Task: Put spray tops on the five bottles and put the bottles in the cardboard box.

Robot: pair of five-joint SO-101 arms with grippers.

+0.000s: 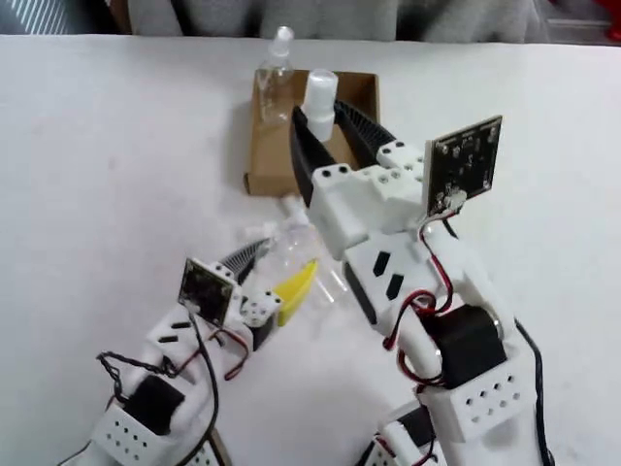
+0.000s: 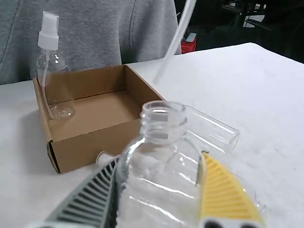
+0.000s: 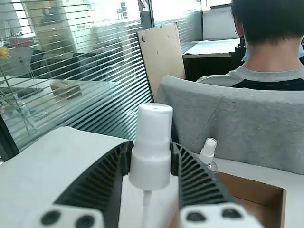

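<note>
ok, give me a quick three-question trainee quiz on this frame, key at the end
1. What does the right gripper hold?
A) a spray top
B) a filled bottle
C) nothing
2. True or false: the bottle in the left gripper already has its top on.
3. How many bottles stand in the box?

Key: 1 A. 2 false, its neck is open. 3 one, the capped bottle in a far corner.
</note>
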